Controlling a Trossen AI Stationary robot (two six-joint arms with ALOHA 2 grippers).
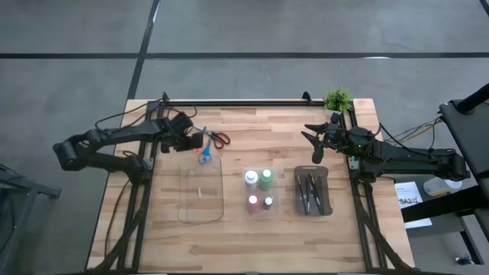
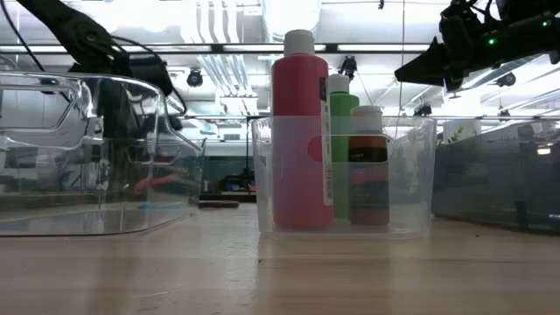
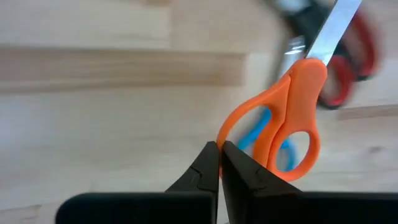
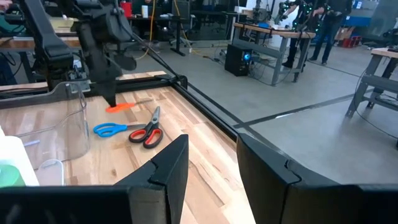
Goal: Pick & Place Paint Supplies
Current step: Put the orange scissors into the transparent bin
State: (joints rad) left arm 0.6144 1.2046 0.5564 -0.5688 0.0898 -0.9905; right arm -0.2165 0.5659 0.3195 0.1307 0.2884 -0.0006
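Observation:
My left gripper (image 1: pixel 197 143) hangs over the far left of the table, shut on the orange scissors (image 3: pixel 292 118). The blue scissors (image 4: pixel 112 129) and red scissors (image 4: pixel 146 134) lie flat on the wood beside it. Red (image 1: pixel 252 203), green (image 1: pixel 266 178), white (image 1: pixel 250 177) and brownish (image 1: pixel 268 202) paint bottles stand upright in a small clear tray (image 2: pixel 411 140). Several dark paintbrushes (image 1: pixel 309 191) lie in the dark grey tray. My right gripper (image 1: pixel 313 145) is open and hovers at the far right of the table, touching nothing. My left gripper pinches the rim of the orange scissors' handle loop (image 3: pixel 225 134) between its two shut fingertips (image 3: pixel 208 158), coming from above and pointing down. The scissors sit about level under the fingers, lifted above the blue scissors, with the blade (image 3: pixel 336 25) pointing away from the handles.
A large clear tray (image 1: pixel 200 191) sits near my left gripper, on its near side. A small green potted plant (image 1: pixel 337 99) stands at the far right corner, close to my right gripper. Bare wood lies along the table's near edge and between the trays.

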